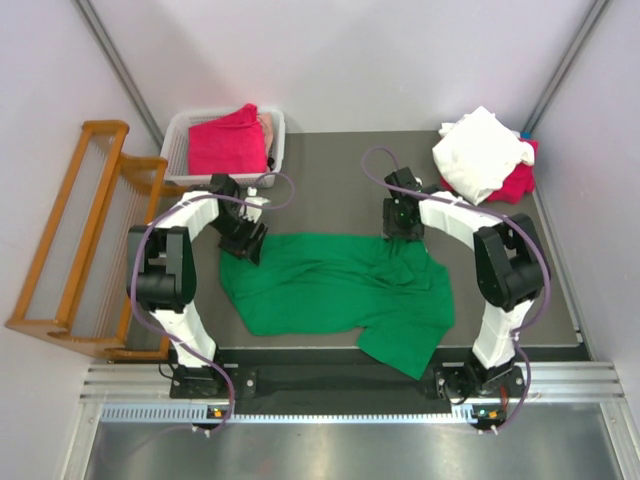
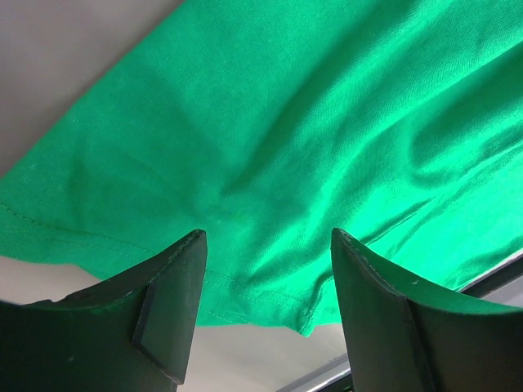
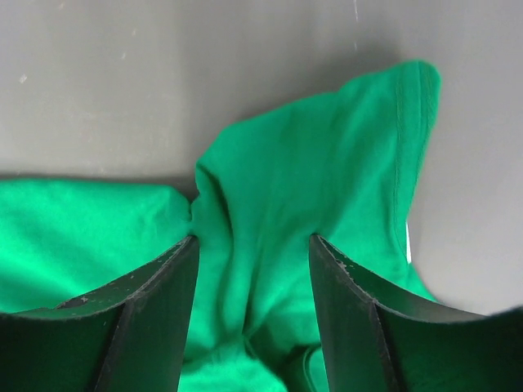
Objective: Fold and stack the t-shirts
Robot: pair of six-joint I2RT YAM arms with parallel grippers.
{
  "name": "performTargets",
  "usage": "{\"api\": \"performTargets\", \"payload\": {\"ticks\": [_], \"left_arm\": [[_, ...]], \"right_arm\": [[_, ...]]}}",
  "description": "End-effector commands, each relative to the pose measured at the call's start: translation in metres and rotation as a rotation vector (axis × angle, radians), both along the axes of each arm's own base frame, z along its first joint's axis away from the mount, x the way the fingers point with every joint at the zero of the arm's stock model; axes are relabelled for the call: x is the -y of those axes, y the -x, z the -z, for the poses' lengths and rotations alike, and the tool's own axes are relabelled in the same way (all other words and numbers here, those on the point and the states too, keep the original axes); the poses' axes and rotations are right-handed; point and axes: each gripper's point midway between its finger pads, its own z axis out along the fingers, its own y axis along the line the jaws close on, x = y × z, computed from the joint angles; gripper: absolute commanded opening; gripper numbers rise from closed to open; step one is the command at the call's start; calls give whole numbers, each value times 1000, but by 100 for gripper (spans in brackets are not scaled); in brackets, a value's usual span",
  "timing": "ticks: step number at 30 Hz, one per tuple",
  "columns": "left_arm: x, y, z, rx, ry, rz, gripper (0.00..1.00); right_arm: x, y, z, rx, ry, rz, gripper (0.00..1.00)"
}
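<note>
Seen from above, the wrists cover the left fingers (image 2: 167,310) and the right fingers (image 3: 151,322), so their contact with the bright green cloth t-shirt (image 1: 330,285) cannot be judged there. Both wrist views cut the finger bases off at the bottom edge. The green t-shirt runs out of each picture, and whether the fingertips touch cloth is unclear.

At the far right corner of the table (image 1: 330,170), the white crumpled t-shirt (image 1: 480,155) hides most of a pinkish red t-shirt (image 1: 520,185). The wall of the white slatted plastic basket (image 1: 180,135) conceals the lower part of a crimson t-shirt (image 1: 228,145). A pale item (image 1: 266,125) behind it is too small to tell.
</note>
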Motion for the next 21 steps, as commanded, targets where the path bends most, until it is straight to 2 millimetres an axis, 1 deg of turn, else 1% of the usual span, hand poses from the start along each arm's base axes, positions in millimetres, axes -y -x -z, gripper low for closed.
{"api": "performTargets", "payload": {"ticks": [1, 3, 4, 5, 6, 7, 8, 9, 11, 12, 13, 15, 17, 18, 20, 21], "left_arm": [[-6, -5, -20, 53, -16, 3, 67], [-7, -5, -20, 55, -22, 5, 67], [-8, -6, -21, 56, -27, 3, 67], [-10, -8, -23, 66, -30, 2, 67], [-10, -7, -24, 67, -33, 2, 67], [-11, -8, -25, 70, -35, 2, 67], [-12, -9, -27, 74, -35, 1, 67], [-13, -8, -27, 72, -37, 3, 67], [-13, -6, -27, 68, -39, 5, 67], [-13, -6, -27, 68, -41, 5, 68], [-14, -6, -28, 68, -42, 3, 68], [-14, -6, -28, 71, -42, 6, 68], [-15, -6, -29, 74, -45, 6, 68], [-16, -6, -28, 73, -47, 5, 68], [-16, -7, -30, 77, -49, 5, 68], [-17, -7, -30, 79, -50, 3, 68]], "right_arm": [[9, -18, 12, 18, -29, 59, 56], [14, -20, 21, 2, -62, 83, 56], [25, -22, 26, -10, -75, 114, 56], [30, -22, 30, -18, -87, 131, 56], [33, -20, 41, -43, -106, 144, 55], [43, -21, 46, -51, -111, 171, 54], [48, -20, 50, -61, -113, 183, 54], [50, -22, 50, -57, -119, 182, 54], [54, -27, 48, -47, -118, 198, 54], [58, -33, 43, -31, -97, 210, 54], [60, -32, 42, -38, -90, 213, 54], [65, -38, 32, -13, -86, 221, 54], [77, -41, 23, 4, -73, 252, 54], [87, -44, 15, 26, -70, 280, 54], [99, -46, 5, 48, -69, 312, 54], [113, -49, -4, 73, -66, 354, 54]]}}
